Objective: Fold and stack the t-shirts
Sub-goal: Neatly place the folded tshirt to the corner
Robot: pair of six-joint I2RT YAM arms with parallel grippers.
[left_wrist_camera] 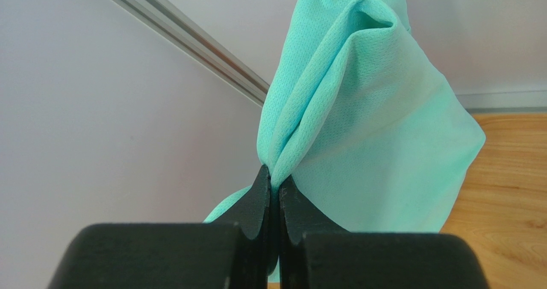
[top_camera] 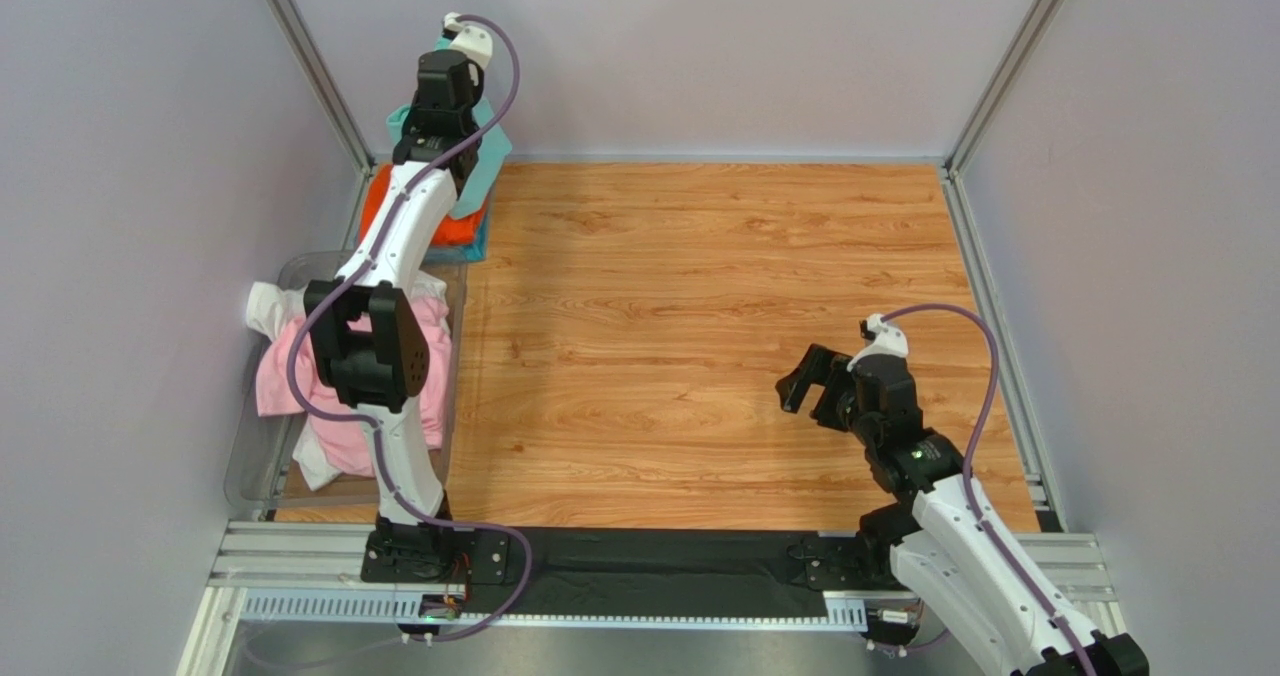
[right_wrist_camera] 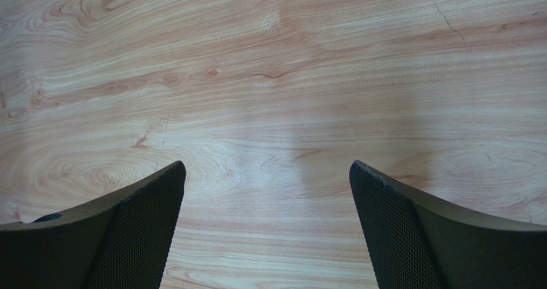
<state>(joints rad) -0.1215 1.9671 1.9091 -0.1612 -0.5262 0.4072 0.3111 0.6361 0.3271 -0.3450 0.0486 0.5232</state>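
Note:
My left gripper (left_wrist_camera: 275, 183) is shut on a bunched fold of the mint-green t-shirt (left_wrist_camera: 372, 141), which hangs from the jaws near the back-left corner. In the top view the left gripper (top_camera: 436, 151) is over the folded orange t-shirt (top_camera: 383, 204), which lies on a teal-blue one (top_camera: 469, 250); mint-green cloth (top_camera: 489, 159) shows beside the arm. Pink (top_camera: 283, 376) and white (top_camera: 271, 309) t-shirts lie heaped at the left. My right gripper (top_camera: 809, 388) is open and empty above bare wood, as the right wrist view (right_wrist_camera: 266, 173) shows.
A clear plastic bin (top_camera: 248, 474) at the left edge holds the pink and white shirts. Grey walls and metal frame posts (top_camera: 308, 61) close in the wooden table (top_camera: 706, 301). A black mat (top_camera: 661, 564) lies along the near edge.

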